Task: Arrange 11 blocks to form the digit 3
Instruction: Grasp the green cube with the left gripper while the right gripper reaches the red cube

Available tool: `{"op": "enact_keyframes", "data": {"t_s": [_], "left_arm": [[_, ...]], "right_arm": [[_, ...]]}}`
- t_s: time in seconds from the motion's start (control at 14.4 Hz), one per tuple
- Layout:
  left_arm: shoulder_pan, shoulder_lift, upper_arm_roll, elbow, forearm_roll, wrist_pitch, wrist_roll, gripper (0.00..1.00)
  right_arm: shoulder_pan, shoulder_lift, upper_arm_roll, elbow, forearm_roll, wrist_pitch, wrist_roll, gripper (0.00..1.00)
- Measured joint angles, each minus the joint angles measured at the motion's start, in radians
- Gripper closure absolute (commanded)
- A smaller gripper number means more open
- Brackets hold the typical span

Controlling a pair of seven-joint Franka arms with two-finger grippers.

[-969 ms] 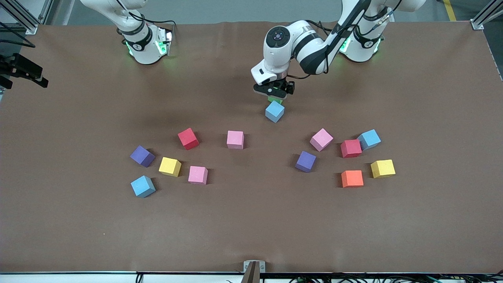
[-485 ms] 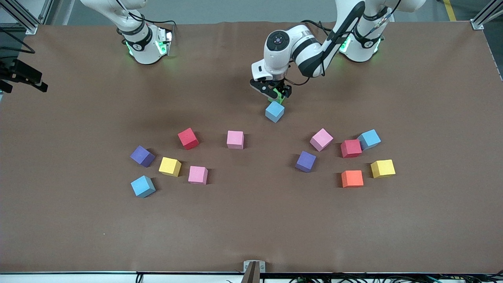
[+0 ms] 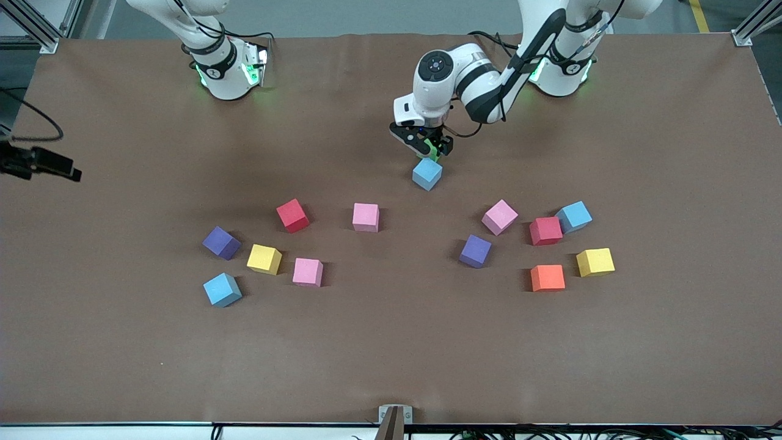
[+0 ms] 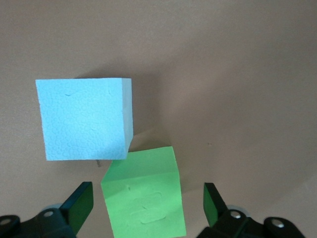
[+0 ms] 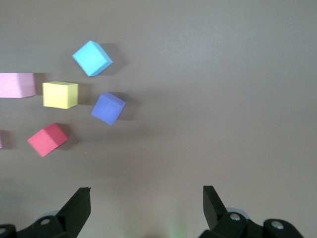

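Note:
A green block (image 4: 144,196) lies on the table, its corner touching a light blue block (image 4: 84,119) that sits just nearer the front camera (image 3: 427,173). My left gripper (image 3: 429,145) hangs open over the green block (image 3: 434,153), one finger on each side with a gap to each face (image 4: 148,198). My right gripper (image 5: 146,191) is open and empty, high over the right arm's end of the table. Loose blocks lie in two groups: red (image 3: 292,215), pink (image 3: 366,217), purple (image 3: 221,242), yellow (image 3: 264,259), and pink (image 3: 500,217), red (image 3: 545,230), orange (image 3: 547,277).
More loose blocks: pink (image 3: 307,272) and blue (image 3: 222,289) toward the right arm's end; purple (image 3: 475,251), blue (image 3: 573,216) and yellow (image 3: 595,261) toward the left arm's end. The brown table (image 3: 391,354) is bare nearer the front camera.
The left wrist has turned and shifted slightly over the green block, fingers still open. A dark part of the right arm at the view's edge has moved nearer the front camera.

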Motion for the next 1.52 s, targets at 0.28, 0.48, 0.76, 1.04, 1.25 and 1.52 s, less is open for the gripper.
{"op": "enact_keyframes", "data": {"t_s": [0.28, 0.48, 0.76, 1.04, 1.25, 1.52], "left_arm": [[0.001, 0.015, 0.002, -0.008, 0.001, 0.001, -0.001, 0.02], [0.002, 0.028, 0.002, -0.014, 0.001, 0.001, -0.009, 0.21], [0.002, 0.045, 0.003, -0.015, 0.001, 0.004, -0.048, 0.54], [0.002, 0.052, 0.004, 0.029, 0.001, 0.008, -0.217, 0.66], [-0.018, 0.094, 0.003, 0.112, 0.001, 0.007, -0.405, 0.66], [-0.079, 0.199, 0.003, 0.249, 0.001, 0.001, -0.633, 0.66]], "right_arm": [[-0.002, 0.065, 0.003, 0.03, -0.049, 0.083, 0.004, 0.0], [0.009, 0.069, 0.011, 0.033, -0.04, 0.086, 0.166, 0.0], [0.136, 0.106, 0.024, 0.031, -0.032, 0.112, 0.599, 0.0], [0.292, 0.176, 0.028, 0.024, 0.005, 0.196, 0.946, 0.0], [0.349, 0.22, 0.028, 0.023, 0.038, 0.26, 1.105, 0.0], [0.383, 0.24, 0.028, -0.045, 0.072, 0.309, 1.235, 0.0]]}}
